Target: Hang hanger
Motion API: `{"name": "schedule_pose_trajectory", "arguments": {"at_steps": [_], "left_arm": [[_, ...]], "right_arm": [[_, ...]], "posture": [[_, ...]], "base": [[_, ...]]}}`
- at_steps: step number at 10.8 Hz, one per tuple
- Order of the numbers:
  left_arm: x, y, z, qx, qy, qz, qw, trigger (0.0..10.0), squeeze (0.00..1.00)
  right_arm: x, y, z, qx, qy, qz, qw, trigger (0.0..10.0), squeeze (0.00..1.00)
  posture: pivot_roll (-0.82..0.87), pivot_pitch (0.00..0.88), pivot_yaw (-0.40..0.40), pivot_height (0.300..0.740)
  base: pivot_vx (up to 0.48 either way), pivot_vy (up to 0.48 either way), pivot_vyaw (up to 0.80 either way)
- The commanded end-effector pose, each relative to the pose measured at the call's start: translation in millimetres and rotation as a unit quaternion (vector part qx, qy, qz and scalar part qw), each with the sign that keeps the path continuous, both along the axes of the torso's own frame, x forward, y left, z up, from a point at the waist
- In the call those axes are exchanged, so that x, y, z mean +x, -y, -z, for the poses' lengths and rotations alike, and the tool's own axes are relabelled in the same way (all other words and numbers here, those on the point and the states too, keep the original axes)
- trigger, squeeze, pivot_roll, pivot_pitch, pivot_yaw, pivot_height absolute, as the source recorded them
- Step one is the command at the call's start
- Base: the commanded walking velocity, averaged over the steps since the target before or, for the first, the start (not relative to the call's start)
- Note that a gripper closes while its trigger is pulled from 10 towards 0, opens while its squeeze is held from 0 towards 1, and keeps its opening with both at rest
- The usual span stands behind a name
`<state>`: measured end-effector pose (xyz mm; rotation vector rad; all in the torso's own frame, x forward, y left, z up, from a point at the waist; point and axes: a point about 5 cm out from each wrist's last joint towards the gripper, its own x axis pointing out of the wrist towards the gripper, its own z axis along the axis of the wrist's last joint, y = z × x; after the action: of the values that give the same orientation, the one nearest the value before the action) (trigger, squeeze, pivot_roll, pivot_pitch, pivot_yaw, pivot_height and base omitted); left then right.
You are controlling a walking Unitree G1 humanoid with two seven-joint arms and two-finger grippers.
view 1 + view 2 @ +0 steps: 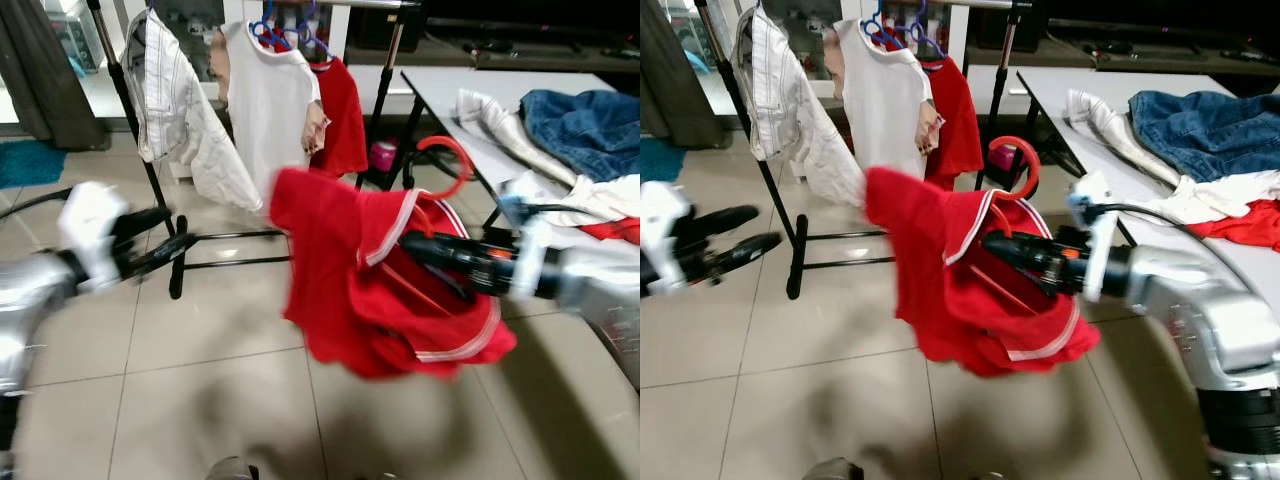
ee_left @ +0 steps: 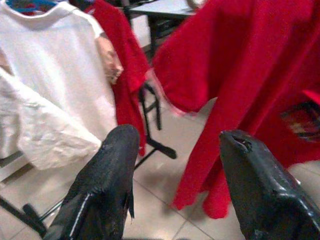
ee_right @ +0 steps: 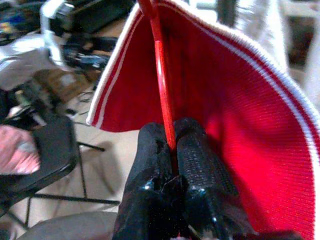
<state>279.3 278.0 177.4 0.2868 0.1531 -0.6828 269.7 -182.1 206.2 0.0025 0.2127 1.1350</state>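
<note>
red plastic hanger (image 1: 1012, 160) carrying a red white-trimmed shirt (image 1: 960, 290) hangs in front of me in the eye views, my right gripper (image 1: 1005, 248) clenched on it, the black clothes rack (image 1: 160, 215) with a white t-shirt (image 1: 268, 110) behind. left wrist view: my left gripper (image 2: 175, 165) released, blurry. right wrist view: fingers (image 3: 197, 160) pinch the thin hanger bar.

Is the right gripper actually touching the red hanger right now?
Touching. In the right wrist view the right gripper has its two black fingers pinched shut on the red hanger, with no gap showing.
</note>
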Motion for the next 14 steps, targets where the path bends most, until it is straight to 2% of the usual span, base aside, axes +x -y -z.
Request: {"name": "schedule_pose_trajectory", "arguments": {"at_steps": [1, 2, 5, 6, 8, 9, 10, 14], "left_arm": [[-1.2, 4.3, 1.8, -0.004, -0.004, 0.023, 1.000, 10.0, 0.00], [0.3, 4.6, 5.5, 0.004, -0.003, 0.033, 0.999, 10.0, 0.00], [6.6, 7.3, -3.5, -0.007, 0.021, 0.056, 0.998, 10.0, 0.00], [8.7, 9.6, -10.5, -0.023, 0.037, 0.064, 0.997, 10.0, 0.00], [9.1, 15.5, -8.7, -0.030, 0.021, 0.103, 0.994, 10.0, 0.00], [6.6, 18.6, -7.9, -0.038, 0.008, 0.126, 0.991, 1.7, 0.00], [4.6, 19.4, -7.1, -0.040, -0.001, 0.136, 0.990, 0.0, 0.00], [-3.5, 19.8, 3.3, -0.032, -0.034, 0.154, 0.987, 0.0, 0.00]], "right_arm": [[-1.7, -3.9, -15.2, 0.011, 0.035, -0.030, 0.999, 10.0, 0.00], [-7.6, -10.8, -16.4, 0.019, 0.031, -0.079, 0.996, 10.0, 0.00], [-17.9, -13.6, -19.8, 0.031, 0.022, -0.140, 0.989, 10.0, 0.00], [-20.8, -14.4, -19.2, 0.026, 0.017, -0.155, 0.987, 10.0, 0.00], [-20.3, -14.9, -18.6, 0.021, 0.014, -0.167, 0.986, 10.0, 0.00], [-20.1, -15.9, -19.0, 0.018, 0.013, -0.170, 0.985, 10.0, 0.00], [-19.5, -16.2, -18.8, 0.017, 0.013, -0.171, 0.985, 10.0, 0.00], [-14.7, -14.6, -17.5, 0.009, 0.014, -0.169, 0.985, 10.0, 0.00]], "posture": [[0.03, 0.000, -0.094, 0.740], [0.03, 0.000, -0.095, 0.740], [0.03, 0.000, -0.101, 0.740], [0.02, 0.000, -0.100, 0.740], [0.03, 0.000, -0.096, 0.740], [0.02, 0.000, -0.099, 0.740], [0.02, 0.000, -0.100, 0.740], [0.02, 0.000, -0.094, 0.740]], "base": [[0.000, 0.000, 0.00], [0.000, 0.000, 0.00], [0.000, 0.000, 0.00], [0.000, 0.000, 0.00], [0.000, 0.000, 0.00], [0.000, 0.000, 0.00], [0.000, 0.000, 0.00], [0.000, 0.000, 0.00]]}}
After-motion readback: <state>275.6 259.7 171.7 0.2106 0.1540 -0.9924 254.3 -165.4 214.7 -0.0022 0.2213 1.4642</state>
